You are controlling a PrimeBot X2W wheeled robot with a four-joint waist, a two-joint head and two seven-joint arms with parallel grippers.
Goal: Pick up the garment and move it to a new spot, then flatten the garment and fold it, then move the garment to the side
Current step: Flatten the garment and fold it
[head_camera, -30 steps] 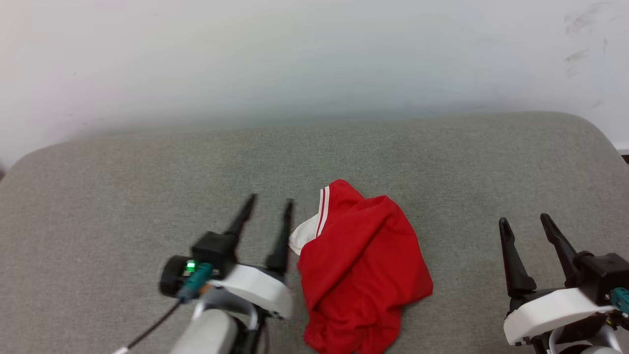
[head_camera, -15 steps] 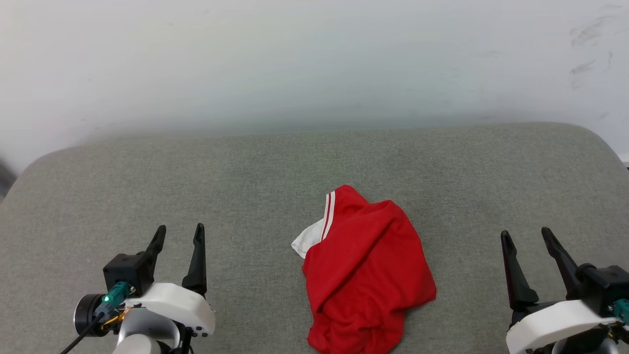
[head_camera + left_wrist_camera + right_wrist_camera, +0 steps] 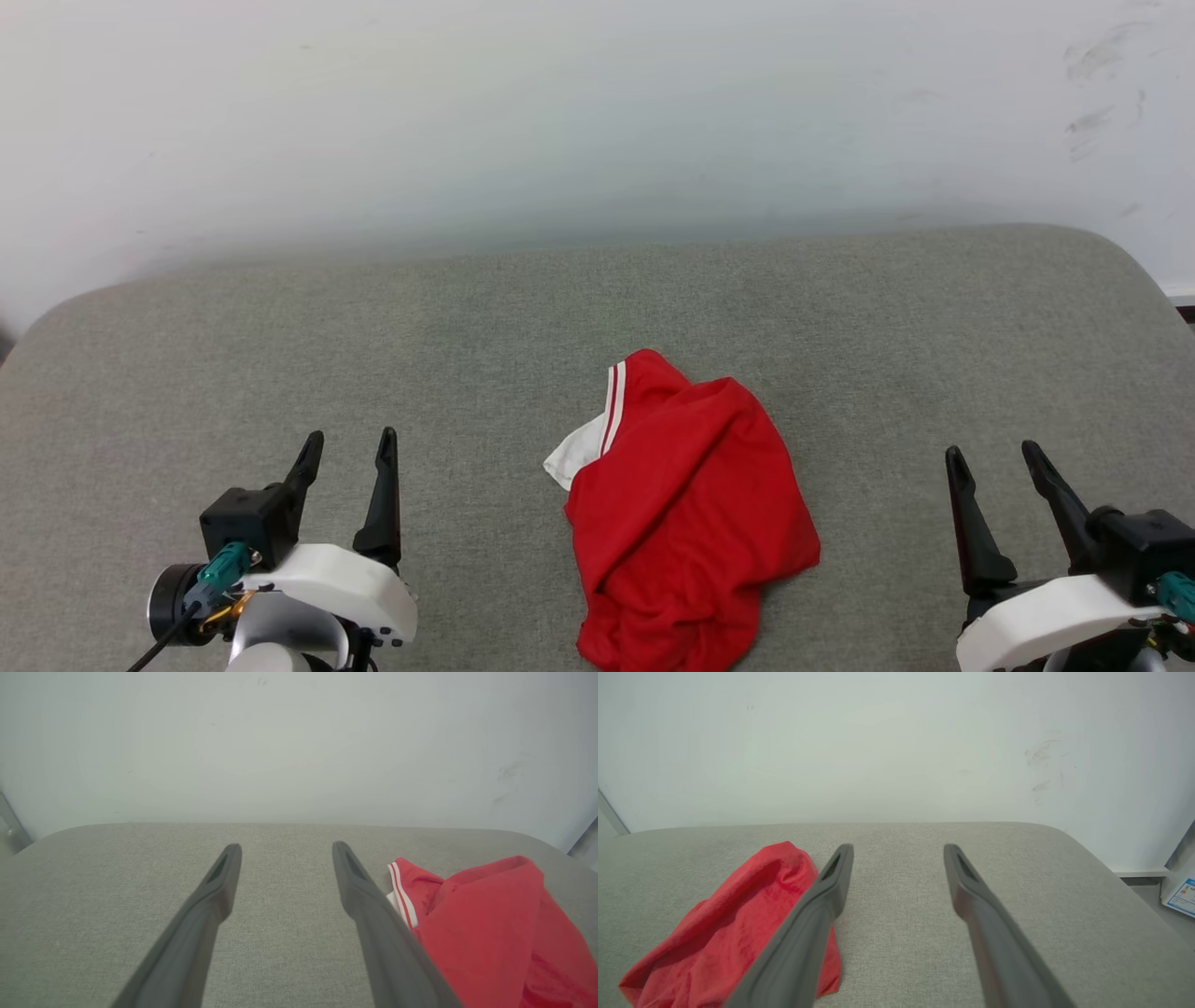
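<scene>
Crumpled at the middle of the near edge of the grey padded surface (image 3: 485, 308), the garment (image 3: 691, 504) is untouched, one white, red-striped sleeve turned toward the left. The pick-up is judged best made on a raised fold at the top of the heap, so that the padding beneath is not pinched. The left end effector (image 3: 351, 439) and right end effector (image 3: 991, 453) are held low on either side, well apart from the cloth, fingers spread and empty, pointed toward the far edge and the white wall (image 3: 560, 112).
</scene>
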